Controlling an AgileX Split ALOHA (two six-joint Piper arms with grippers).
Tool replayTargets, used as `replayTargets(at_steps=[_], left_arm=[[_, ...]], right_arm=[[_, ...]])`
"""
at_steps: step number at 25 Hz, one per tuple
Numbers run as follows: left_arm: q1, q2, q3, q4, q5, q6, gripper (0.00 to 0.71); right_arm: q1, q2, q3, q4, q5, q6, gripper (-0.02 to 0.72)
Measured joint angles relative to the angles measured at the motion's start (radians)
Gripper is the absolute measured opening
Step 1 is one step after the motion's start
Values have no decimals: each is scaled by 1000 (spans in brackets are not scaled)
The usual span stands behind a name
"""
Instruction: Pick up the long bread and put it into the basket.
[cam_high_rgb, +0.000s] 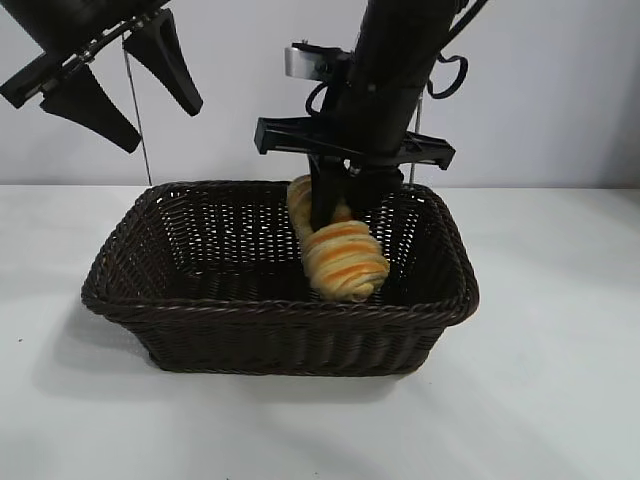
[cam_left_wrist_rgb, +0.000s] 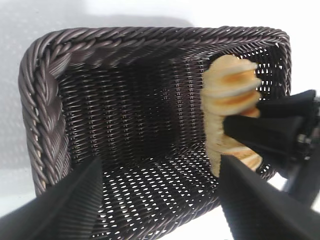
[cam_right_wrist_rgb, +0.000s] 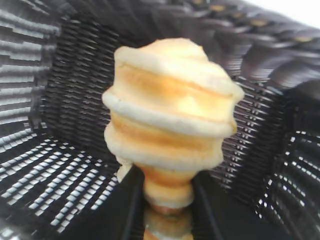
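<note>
The right gripper (cam_high_rgb: 340, 205) has reached down into the basket (cam_high_rgb: 130, 255), and its two black fingers are pinching the long bread (cam_high_rgb: 340, 255) around its middle. The bread is inside the basket, over on the side nearer the right arm. It is tilted, with one round end poking up toward the back rim and the other end lower down, toward the front wall. I cannot tell whether that low end touches the basket floor or hangs just above it. The bread is tan and yellow with orange stripes going across it, and it looks bumpy, like rings stacked together. In the right wrist view the bread (cam_right_wrist_rgb: 170, 135) fills the middle, with the dark fingers (cam_right_wrist_rgb: 125, 210) squeezed against it on both sides and the woven basket wall (cam_right_wrist_rgb: 60, 75) all around. The left gripper (cam_high_rgb: 120, 75) is up high in the air, above the far left corner of the basket, and it touches nothing. Its two fingers are spread wide apart with only air between them. From the left wrist view you look down into the basket (cam_left_wrist_rgb: 45, 115), past the spread left fingers (cam_left_wrist_rgb: 75, 210), and see the bread (cam_left_wrist_rgb: 230, 95) near one wall with the right gripper (cam_left_wrist_rgb: 252, 130) clamped on it. The basket sits on a white table (cam_high_rgb: 560, 400).
</note>
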Motion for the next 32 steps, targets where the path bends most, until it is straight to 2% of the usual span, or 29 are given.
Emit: replayTargets(at_steps=[4,12,17,22,32], left_arm=[[0,0,0,0,0,0,484],[0,0,0,0,0,0,484],[0,0,0,0,0,0,484],[0,0,0,0,0,0,484],[0,0,0,0,0,0,484]], right_arm=[[0,0,0,1,0,-1,392],[0,-1,0,-11,26,-5,538],[0,-35,0,-43,48,-5,552],[-38,-100,-2,-42,68,3,557],[-152,-163,-92,-52,222,-1,557]])
